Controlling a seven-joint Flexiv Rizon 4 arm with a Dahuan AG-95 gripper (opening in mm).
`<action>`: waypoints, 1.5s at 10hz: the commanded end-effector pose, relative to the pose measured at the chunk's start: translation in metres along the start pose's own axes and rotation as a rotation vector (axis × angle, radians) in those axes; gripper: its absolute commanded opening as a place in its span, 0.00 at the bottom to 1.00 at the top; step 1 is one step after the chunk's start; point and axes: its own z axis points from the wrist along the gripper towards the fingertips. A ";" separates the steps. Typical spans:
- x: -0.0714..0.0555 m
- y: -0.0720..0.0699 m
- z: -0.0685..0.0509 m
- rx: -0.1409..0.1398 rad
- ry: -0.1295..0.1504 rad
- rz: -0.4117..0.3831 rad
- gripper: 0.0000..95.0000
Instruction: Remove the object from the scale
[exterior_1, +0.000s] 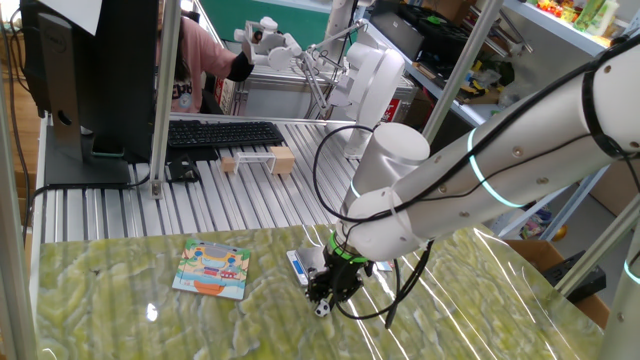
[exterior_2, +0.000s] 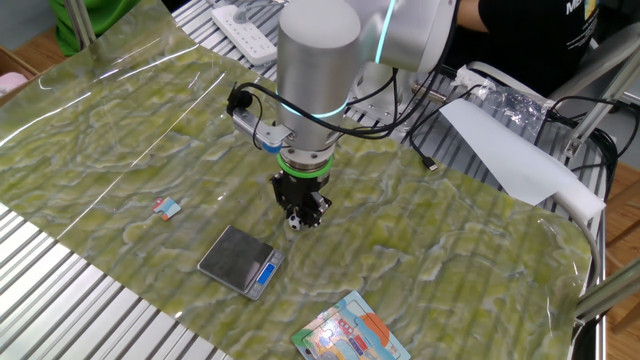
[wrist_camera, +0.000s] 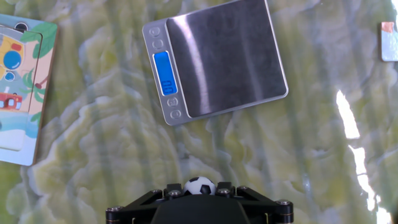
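The scale (wrist_camera: 214, 59) shows digits on its lit blue display (wrist_camera: 163, 73) in the hand view; they look like "0.0", though they are too small to be sure. The picture card (wrist_camera: 18, 93) carries drawings, but no legible words. Nothing else can be read.

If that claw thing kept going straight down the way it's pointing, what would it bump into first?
Most likely the green patterned table cover. The gripper points downward with the little soccer ball between its fingers, and the scale lies off to one side, not under it. How much height is left is hard to judge.
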 end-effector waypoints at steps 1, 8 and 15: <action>0.000 0.000 0.001 0.000 0.000 0.002 0.20; 0.000 0.000 0.001 0.000 -0.003 0.006 0.40; 0.000 0.001 0.003 -0.002 -0.022 0.020 0.60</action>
